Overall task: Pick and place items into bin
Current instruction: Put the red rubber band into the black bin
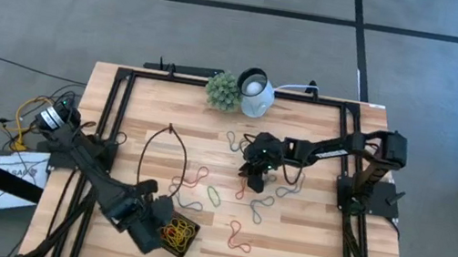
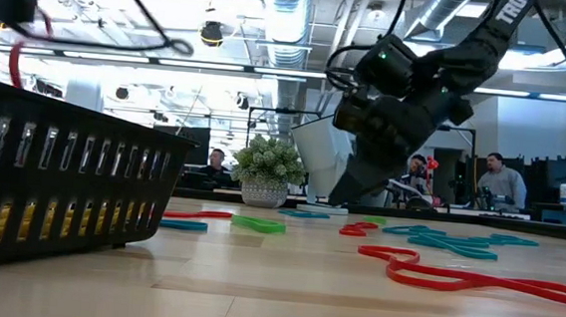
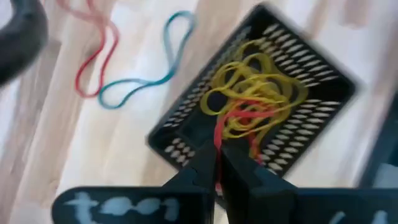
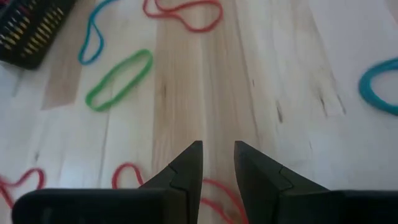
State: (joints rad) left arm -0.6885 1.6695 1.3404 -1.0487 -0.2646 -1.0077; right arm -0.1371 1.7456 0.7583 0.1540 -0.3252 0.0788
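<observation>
At the table's near-left corner: small shallow black slotted plastic bin (image 1: 179,236), holding a tangled heap of thin yellow rubber-band loops (image 3: 258,87) with some red among them. Directly above the bin: left gripper (image 3: 217,168), fingers pinched together on a thin red rubber-band loop (image 3: 219,134) that hangs down toward the heap. Just beside the bin, on bare wood: one blue loop (image 3: 146,68) and one pale red loop (image 3: 93,56), overlapping.

At table centre, toward the right: right gripper (image 4: 217,163), pointed down close over the light wooden slatted tabletop (image 4: 267,56), fingers narrowly parted, nothing between them. Red loops (image 4: 127,176) lying at the fingertips; whether touching, cannot tell. Near it: green oval loop (image 4: 118,78), second red loop (image 4: 183,14), teal loop (image 4: 379,84).

Scattered mid-table: further red, green and teal loops, including a long red one (image 2: 464,280) nearest the low camera.

At the far edge: green ball-shaped plant (image 1: 224,91), touching a white round lamp-like object (image 1: 258,92).
</observation>
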